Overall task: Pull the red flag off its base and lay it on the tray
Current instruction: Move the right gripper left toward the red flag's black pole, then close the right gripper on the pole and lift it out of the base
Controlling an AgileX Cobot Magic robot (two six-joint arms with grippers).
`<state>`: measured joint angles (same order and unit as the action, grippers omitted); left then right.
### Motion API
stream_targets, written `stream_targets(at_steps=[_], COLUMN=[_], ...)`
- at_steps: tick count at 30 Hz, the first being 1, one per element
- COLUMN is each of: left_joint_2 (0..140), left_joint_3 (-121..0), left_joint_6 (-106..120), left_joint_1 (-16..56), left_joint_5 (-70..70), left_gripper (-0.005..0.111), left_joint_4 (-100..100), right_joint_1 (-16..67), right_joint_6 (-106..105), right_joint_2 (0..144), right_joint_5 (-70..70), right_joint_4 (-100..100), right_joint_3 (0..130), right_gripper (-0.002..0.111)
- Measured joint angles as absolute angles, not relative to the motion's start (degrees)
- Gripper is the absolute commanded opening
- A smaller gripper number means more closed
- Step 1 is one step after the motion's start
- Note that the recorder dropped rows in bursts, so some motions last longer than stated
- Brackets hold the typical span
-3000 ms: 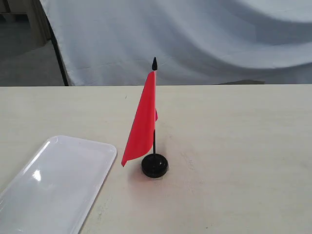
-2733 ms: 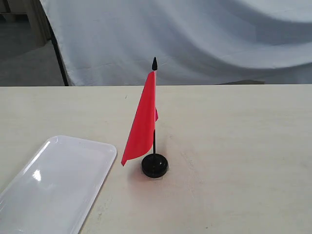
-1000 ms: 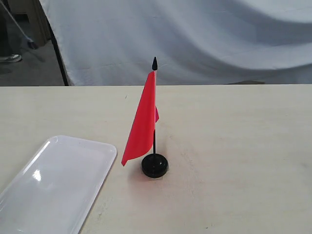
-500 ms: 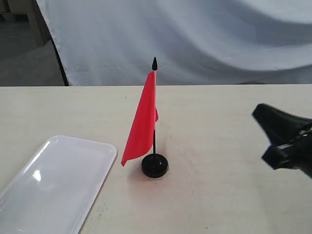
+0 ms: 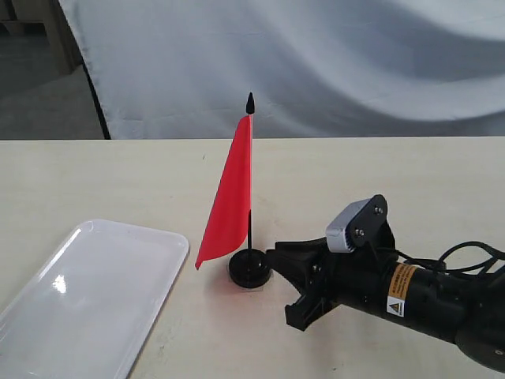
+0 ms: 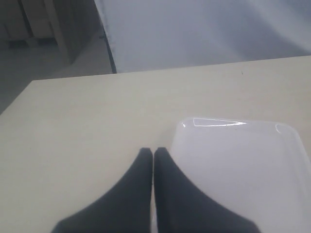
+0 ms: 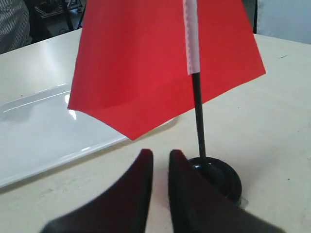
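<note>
The red flag [image 5: 229, 205] stands upright, its thin black stick set in the round black base [image 5: 249, 270] at the table's middle. My right gripper [image 5: 280, 286] hovers above the table just right of the base, its black fingers a narrow gap apart with nothing between them. In the right wrist view the flag [image 7: 160, 73] hangs just ahead of the gripper [image 7: 160, 154], and the base [image 7: 218, 177] sits beside one fingertip. The white tray [image 5: 79, 308] lies at the front left. My left gripper [image 6: 153, 150] is shut and empty at the edge of the tray [image 6: 243, 165].
A pale grey cloth backdrop [image 5: 316, 63] hangs behind the table's far edge. The tray [image 7: 39, 131] also shows beyond the flag in the right wrist view. A black cable [image 5: 465, 253] trails from the right arm.
The right arm has come in from the right edge and dropped lower, so that its gripper now sits next to the base. Flag, base and tray have not moved.
</note>
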<state>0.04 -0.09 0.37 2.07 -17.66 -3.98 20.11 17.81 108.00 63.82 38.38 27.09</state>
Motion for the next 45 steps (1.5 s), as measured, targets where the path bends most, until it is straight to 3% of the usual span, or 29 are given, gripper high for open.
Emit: stream_targets(at_steps=[1, 2, 26, 36, 38, 40, 41, 42, 44, 45], left_joint_2=[0.0, 0.0, 0.0, 0.0, 0.0, 0.0, 0.0, 0.0, 0.0, 0.0], left_joint_3=[-0.1, -0.1, -0.1, -0.1, -0.1, -0.1, -0.1, -0.1, -0.1, -0.1], left_joint_6=[0.4, 0.4, 0.4, 0.4, 0.4, 0.4, 0.4, 0.4, 0.4, 0.4], left_joint_1=[2.1, 2.1, 2.1, 2.1, 2.1, 2.1, 2.1, 2.1, 2.1, 2.1], left_joint_5=[-17.6, -17.6, -17.6, -17.3, -17.2, -17.2, -17.2, -17.2, -17.2, -17.2], left_gripper=[0.001, 0.001, 0.001, 0.001, 0.001, 0.001, 0.001, 0.001, 0.001, 0.001], left_joint_4=[-4.0, -4.0, -4.0, -4.0, -4.0, -4.0, -4.0, -4.0, -4.0, -4.0], right_joint_1=[20.1, 20.1, 20.1, 23.7, 24.7, 25.3, 25.4, 25.4, 25.4, 25.4], right_joint_6=[17.8, 17.6, 10.3, 8.9, 8.7, 8.3, 8.1, 8.1, 8.0, 8.3], right_joint_2=[108.0, 108.0, 120.4, 121.7, 121.7, 121.7, 121.7, 121.7, 121.7, 121.7], right_joint_5=[63.6, 63.6, 63.8, 65.7, 65.8, 65.9, 65.9, 65.9, 65.9, 65.9], right_joint_4=[38.4, 38.4, 37.3, 36.0, 34.5, 33.7, 33.3, 33.0, 32.3, 32.3], right_joint_3=[27.1, 27.1, 42.1, 43.0, 43.0, 43.0, 43.0, 43.0, 43.0, 43.0], right_gripper=[0.075, 0.105, 0.101, 0.101, 0.097, 0.079, 0.067, 0.048, 0.002, 0.001])
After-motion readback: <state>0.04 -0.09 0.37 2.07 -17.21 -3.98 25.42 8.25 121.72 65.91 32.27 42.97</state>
